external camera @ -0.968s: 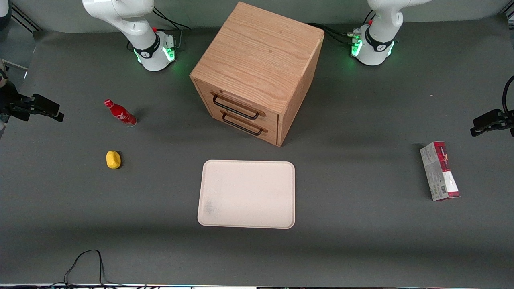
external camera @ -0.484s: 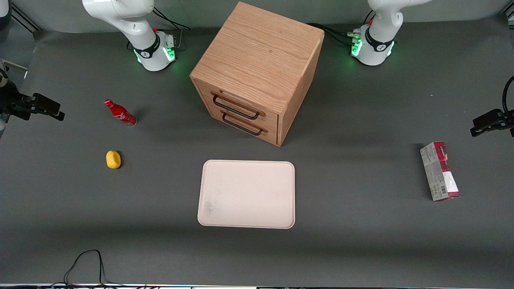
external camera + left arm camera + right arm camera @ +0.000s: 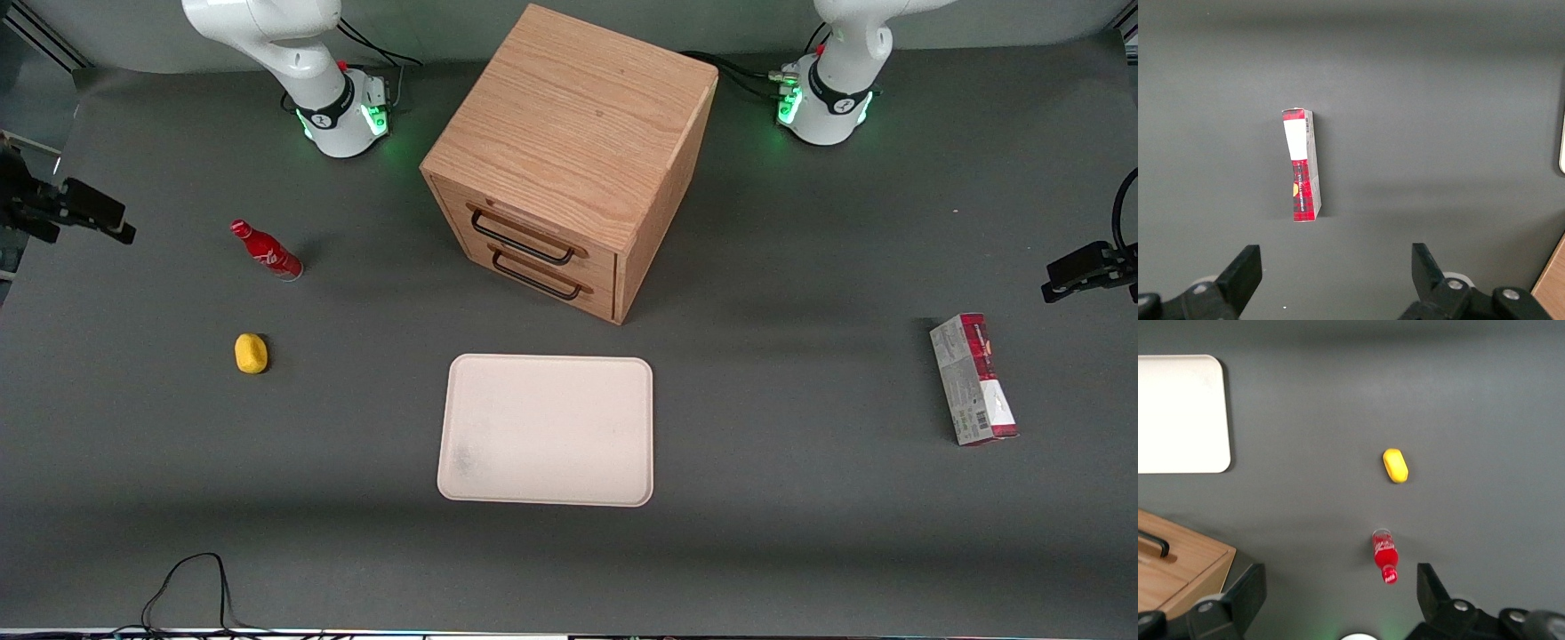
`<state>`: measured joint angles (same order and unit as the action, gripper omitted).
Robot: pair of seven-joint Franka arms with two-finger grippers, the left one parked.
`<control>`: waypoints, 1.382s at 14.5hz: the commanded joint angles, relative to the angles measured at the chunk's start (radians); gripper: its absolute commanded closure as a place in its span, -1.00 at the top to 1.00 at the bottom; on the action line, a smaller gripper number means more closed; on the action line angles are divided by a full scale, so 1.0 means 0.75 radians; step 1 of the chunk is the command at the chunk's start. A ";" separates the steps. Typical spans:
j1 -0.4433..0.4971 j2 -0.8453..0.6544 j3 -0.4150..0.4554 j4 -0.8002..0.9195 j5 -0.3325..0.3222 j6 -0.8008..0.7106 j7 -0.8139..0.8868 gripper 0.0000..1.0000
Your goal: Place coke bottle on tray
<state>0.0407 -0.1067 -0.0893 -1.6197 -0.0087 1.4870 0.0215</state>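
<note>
The coke bottle (image 3: 266, 252) is small, red, with a red cap, and stands on the dark table toward the working arm's end. It also shows in the right wrist view (image 3: 1385, 555). The cream-white tray (image 3: 547, 430) lies flat and bare in front of the wooden cabinet, nearer the front camera; its corner shows in the right wrist view (image 3: 1178, 413). My right gripper (image 3: 107, 222) hangs high over the table's edge at the working arm's end, apart from the bottle. In the right wrist view the gripper (image 3: 1338, 600) is open wide and empty, with the bottle below it.
A wooden two-drawer cabinet (image 3: 569, 160) stands mid-table, drawers shut. A yellow lemon-like lump (image 3: 251, 353) lies nearer the front camera than the bottle. A red-and-grey carton (image 3: 973, 378) lies toward the parked arm's end. A black cable (image 3: 191, 587) loops at the front edge.
My right gripper has shifted slightly upward in the front view. The bottle, tray and other things have not moved.
</note>
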 commanded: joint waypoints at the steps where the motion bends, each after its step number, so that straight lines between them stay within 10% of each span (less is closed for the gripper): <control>1: 0.011 -0.219 -0.026 -0.225 0.001 0.020 -0.016 1.00; 20: 0.013 -0.662 -0.155 -0.822 -0.129 0.132 -0.211 1.00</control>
<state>0.0427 -0.5678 -0.2100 -2.2021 -0.0908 1.5523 -0.1286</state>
